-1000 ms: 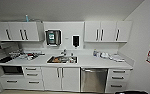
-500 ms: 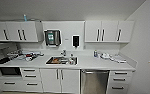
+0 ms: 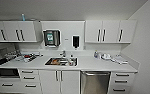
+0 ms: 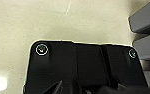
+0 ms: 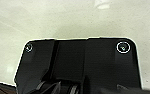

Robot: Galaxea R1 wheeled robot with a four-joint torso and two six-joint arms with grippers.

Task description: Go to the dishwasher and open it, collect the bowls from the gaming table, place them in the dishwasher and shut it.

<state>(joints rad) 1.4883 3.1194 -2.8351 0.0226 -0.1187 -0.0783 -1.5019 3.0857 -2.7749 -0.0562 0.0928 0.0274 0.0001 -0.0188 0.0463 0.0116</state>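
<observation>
Head view: 1 shut dishwasher (image 3: 95,82) and seemingly 1 sink (image 3: 61,61); end effector states unreadable.

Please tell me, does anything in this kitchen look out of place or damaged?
Nothing stands out. The dishwasher is shut, the cabinet doors are closed, and the worktop carries ordinary clutter near the sink.

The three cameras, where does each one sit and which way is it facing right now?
Head view: high on the robot, facing a kitchen wall straight on, with the dishwasher shut under the counter to the right of the sink.
Left wrist view: on the left arm's wrist, pointing down at pale floor; the robot's dark plate fills the lower part.
Right wrist view: on the right arm's wrist, also pointing down at pale floor; the same kind of dark plate shows.
Shared: both wrist views see floor and plate.
</observation>
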